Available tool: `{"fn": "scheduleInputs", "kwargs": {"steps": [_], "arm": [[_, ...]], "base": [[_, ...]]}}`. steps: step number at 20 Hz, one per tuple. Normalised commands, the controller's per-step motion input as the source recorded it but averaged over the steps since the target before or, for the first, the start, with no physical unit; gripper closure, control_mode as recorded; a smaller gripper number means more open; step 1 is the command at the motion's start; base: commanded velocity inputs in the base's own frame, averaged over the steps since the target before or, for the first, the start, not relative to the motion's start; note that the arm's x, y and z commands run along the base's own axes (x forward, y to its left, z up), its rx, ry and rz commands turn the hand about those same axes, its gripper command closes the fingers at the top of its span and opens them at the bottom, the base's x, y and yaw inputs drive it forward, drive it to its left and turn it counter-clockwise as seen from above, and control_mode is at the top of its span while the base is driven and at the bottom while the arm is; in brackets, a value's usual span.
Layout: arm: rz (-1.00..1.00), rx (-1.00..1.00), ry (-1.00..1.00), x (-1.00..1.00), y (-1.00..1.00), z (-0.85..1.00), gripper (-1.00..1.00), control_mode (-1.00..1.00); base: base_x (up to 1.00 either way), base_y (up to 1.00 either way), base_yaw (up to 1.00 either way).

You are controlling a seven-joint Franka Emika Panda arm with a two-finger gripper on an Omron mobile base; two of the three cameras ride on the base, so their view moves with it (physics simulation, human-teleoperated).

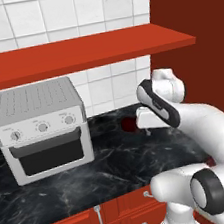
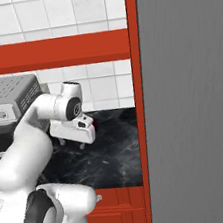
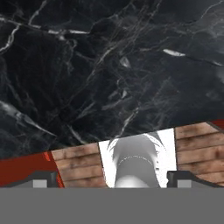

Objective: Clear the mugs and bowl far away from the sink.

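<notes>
Black marble worktop (image 1: 115, 159) carries a silver toaster oven (image 1: 41, 129) toward its left end. Spread wide and holding nothing, the pincer (image 2: 72, 144) hovers above it, beside a small dark-red object (image 1: 129, 124) near the back edge.

the white arm bends up and over, and its hand points down. the gripper (image 2: 72, 143) hangs with its two fingers spread wide apart, holding nothing.
</notes>
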Motion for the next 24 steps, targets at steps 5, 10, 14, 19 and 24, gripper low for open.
{"fn": "scheduleInputs", "kwargs": {"steps": [5,10,14,19,24], "arm": [[0.00,0.00,-0.02,-0.95,0.00,0.36,-1.00,-1.00],[0.00,-0.05,-0.06,-0.67,0.00,0.64,-1.00,-1.00],[-0.01,-0.05,-0.11,-0.49,0.01,0.64,-1.00,-1.00],[-0.05,0.00,0.00,-0.12,0.01,0.46,-1.00,-1.00],[0.00,0.00,-0.11,-0.01,0.00,0.08,-1.00,-1.00]], "base": [[0.00,0.00,0.00],[0.00,0.00,0.00],[0.00,0.00,0.00],[0.00,0.00,0.00],[0.00,0.00,0.00]]}}
